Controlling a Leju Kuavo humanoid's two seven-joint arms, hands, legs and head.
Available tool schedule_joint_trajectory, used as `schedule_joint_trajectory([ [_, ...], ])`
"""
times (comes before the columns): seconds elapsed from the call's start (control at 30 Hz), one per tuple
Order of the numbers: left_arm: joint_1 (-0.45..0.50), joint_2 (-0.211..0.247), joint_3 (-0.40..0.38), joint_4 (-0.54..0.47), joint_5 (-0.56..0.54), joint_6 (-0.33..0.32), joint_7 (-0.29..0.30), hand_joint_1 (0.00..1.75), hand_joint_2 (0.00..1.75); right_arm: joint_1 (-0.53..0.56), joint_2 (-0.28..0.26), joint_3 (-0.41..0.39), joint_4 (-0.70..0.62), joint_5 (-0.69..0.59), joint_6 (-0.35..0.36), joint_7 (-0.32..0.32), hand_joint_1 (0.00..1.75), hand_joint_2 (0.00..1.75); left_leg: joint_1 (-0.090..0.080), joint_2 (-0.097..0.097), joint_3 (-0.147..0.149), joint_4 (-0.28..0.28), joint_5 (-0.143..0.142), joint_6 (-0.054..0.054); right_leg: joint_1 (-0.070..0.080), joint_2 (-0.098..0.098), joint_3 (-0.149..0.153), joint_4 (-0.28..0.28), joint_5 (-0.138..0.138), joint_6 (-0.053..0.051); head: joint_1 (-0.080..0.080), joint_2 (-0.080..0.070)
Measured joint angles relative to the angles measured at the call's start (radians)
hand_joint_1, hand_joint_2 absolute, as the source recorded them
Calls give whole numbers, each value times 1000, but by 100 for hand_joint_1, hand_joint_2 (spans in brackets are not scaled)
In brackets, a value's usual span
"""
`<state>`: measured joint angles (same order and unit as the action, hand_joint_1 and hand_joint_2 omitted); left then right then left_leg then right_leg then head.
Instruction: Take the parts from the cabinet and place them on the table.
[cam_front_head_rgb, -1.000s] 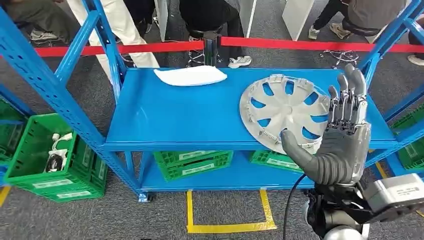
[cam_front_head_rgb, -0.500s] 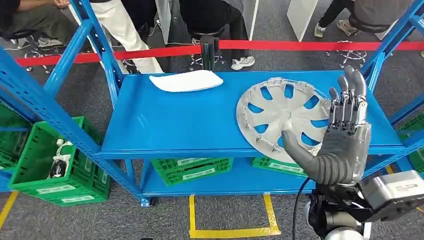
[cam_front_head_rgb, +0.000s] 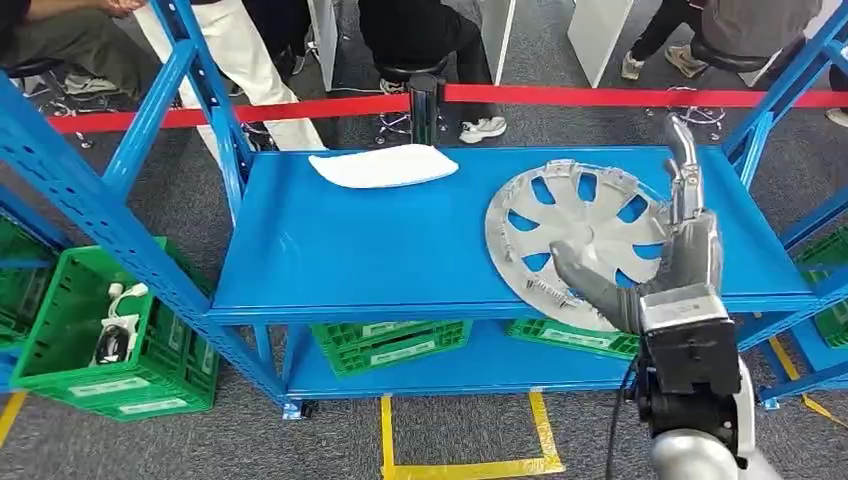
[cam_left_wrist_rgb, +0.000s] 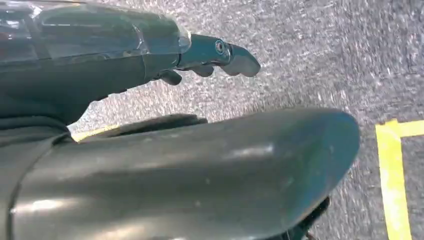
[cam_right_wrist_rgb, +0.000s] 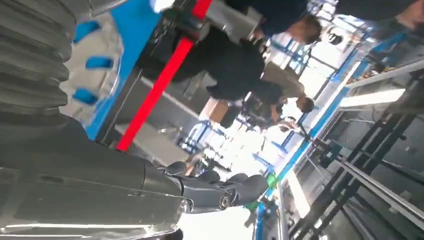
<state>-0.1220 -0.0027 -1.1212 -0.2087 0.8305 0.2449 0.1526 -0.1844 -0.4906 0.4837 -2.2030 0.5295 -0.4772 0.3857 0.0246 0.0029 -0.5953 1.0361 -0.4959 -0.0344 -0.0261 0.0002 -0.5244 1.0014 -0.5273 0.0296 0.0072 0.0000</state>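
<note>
A silver hubcap (cam_front_head_rgb: 575, 235) lies flat on the right half of the blue cabinet shelf (cam_front_head_rgb: 380, 250), its front rim hanging slightly over the shelf edge. A white flat part (cam_front_head_rgb: 385, 165) rests at the shelf's back, left of centre. My right hand (cam_front_head_rgb: 668, 262) is raised edge-on at the hubcap's right front, fingers straight and apart, thumb reaching over the hubcap's front rim; it holds nothing. In the right wrist view the right hand (cam_right_wrist_rgb: 150, 185) has the hubcap (cam_right_wrist_rgb: 95, 65) beyond it. My left hand (cam_left_wrist_rgb: 215, 52) hangs over grey floor, holding nothing.
Green crates (cam_front_head_rgb: 390, 340) sit on the lower shelf, and another green crate (cam_front_head_rgb: 100, 330) stands on the floor at the left. Blue uprights (cam_front_head_rgb: 215, 110) frame the shelf. A red barrier tape (cam_front_head_rgb: 300, 100) and several people stand behind. Yellow floor lines (cam_front_head_rgb: 465, 465) mark the front.
My right hand has turned from palm facing me to edge-on and has moved slightly forward. The whole view has shifted a little, so the camera moved.
</note>
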Motion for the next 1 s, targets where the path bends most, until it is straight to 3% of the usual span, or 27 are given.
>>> schedule_joint_trajectory([
  [0.17,-1,14,-3,0,-26,-15,-3,0,0,-8,-58,-38,27,130,131,145,0,175,-3,-3,1,0,-1,3,-2,-1,1,-1,-1,5,-2,0],
  [0.3,-1,28,-8,0,-39,-33,30,0,0,-28,-151,-93,45,158,339,264,0,175,-4,-5,1,1,-1,4,-2,-2,2,-1,-1,6,-3,0],
  [0.43,-1,29,-8,0,-35,-45,52,0,0,-94,-254,-141,95,145,572,307,0,175,-4,-4,1,1,0,4,-2,-2,2,-1,-1,7,-4,0],
  [0.47,-1,27,-8,0,-33,-45,53,0,0,-114,-275,-148,110,157,623,310,0,0,-4,-4,1,1,0,4,-2,-2,2,-1,-1,7,-4,0],
  [0.53,-1,23,-8,0,-28,-46,44,0,0,-150,-314,-161,145,221,787,312,0,0,-4,-5,1,1,0,4,-3,-2,2,-1,-1,7,-4,0],
  [0.57,-1,19,-8,0,-28,-46,33,0,0,-165,-335,-168,165,256,884,313,0,175,-4,-5,1,1,0,4,-3,-3,2,-1,-1,7,-5,0],
  [0.63,0,11,-8,0,-37,-43,13,0,0,-192,-383,-180,206,315,1030,313,0,175,-5,-6,1,1,0,5,-3,-5,2,-1,-1,7,-4,0],
  [0.7,0,6,-8,0,-49,-43,3,0,0,-219,-420,-185,235,339,1085,313,0,175,-5,-6,0,1,0,5,-3,-5,2,-1,-1,7,-4,0],
  [1.0,-1,-3,-13,0,-58,-43,-3,0,0,-264,-499,-185,307,349,1108,313,0,175,-5,-2,1,1,-2,7,-3,-5,3,-1,-2,9,-5,0],
])
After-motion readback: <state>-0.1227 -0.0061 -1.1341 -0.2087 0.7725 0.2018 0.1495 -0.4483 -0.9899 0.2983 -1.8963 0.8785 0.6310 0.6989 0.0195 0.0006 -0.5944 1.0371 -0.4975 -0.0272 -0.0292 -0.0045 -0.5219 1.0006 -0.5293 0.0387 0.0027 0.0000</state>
